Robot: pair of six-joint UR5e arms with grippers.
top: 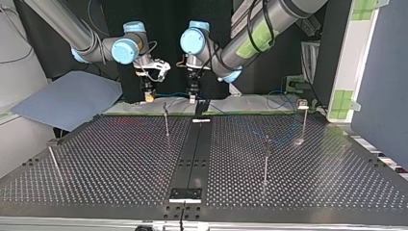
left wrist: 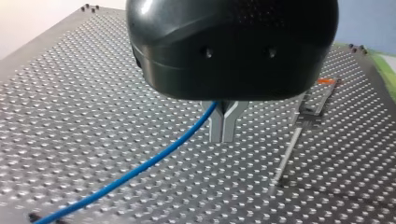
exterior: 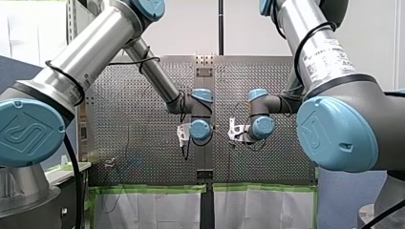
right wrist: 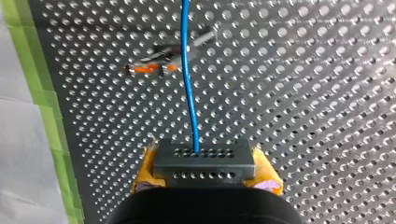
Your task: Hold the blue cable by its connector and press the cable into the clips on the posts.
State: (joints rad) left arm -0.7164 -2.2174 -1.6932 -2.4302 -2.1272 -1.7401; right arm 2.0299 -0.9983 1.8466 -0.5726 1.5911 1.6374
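In the right wrist view my right gripper (right wrist: 205,169) is shut with its yellow pads (right wrist: 145,169) on a dark perforated connector (right wrist: 203,161). The blue cable (right wrist: 189,93) leaves the connector and runs ahead over the perforated table. In the left wrist view my left gripper (left wrist: 223,126) has its metal fingers (left wrist: 217,123) shut, and the blue cable (left wrist: 154,161) comes out from between them near their roots and trails off to the side. In the top view both grippers hang close together at the table's far edge, my right gripper (top: 149,92) left of my left gripper (top: 192,95).
Several thin posts stand on the table: one (top: 166,118) near the grippers, one (top: 266,159) mid-right, one (top: 303,118) far right, one (top: 54,161) at the left. A post with an orange clip (right wrist: 156,66) lies under the cable. A dark rail (top: 195,144) runs down the middle.
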